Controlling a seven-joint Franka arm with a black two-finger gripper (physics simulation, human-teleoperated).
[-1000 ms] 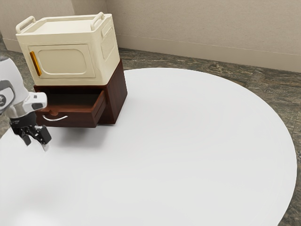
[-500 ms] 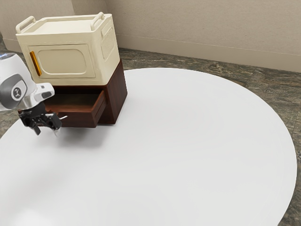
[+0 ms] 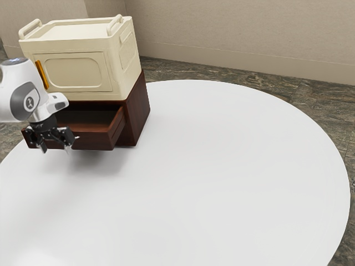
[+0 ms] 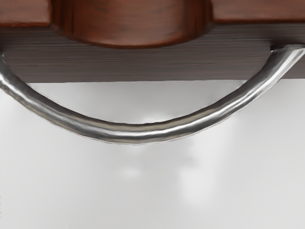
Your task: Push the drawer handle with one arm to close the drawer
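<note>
My gripper (image 3: pixel 55 148) hangs at the front of the pulled-out drawer (image 3: pixel 93 141), its two fingers spread with nothing seen between them. It covers most of the handle; a short bright end of the handle (image 3: pixel 76 138) shows beside one finger. The drawer stands open from the dark red-brown cabinet (image 3: pixel 138 111). In the wrist view the curved metal handle (image 4: pixel 138 133) bows out from the drawer's front (image 4: pixel 143 64), close under my hand. Whether the fingers touch the handle, I cannot tell.
On top of the cabinet rests a cream box (image 3: pixel 77 72) with an orange door handle (image 3: pixel 42 75) and two raised side grips. The round white table (image 3: pixel 222 166) spreads below and toward the exterior view's right, with a wall behind it.
My hand has moved up and toward the exterior view's right, from beside the drawer to its front, now covering most of the handle. The drawer looks unmoved.
</note>
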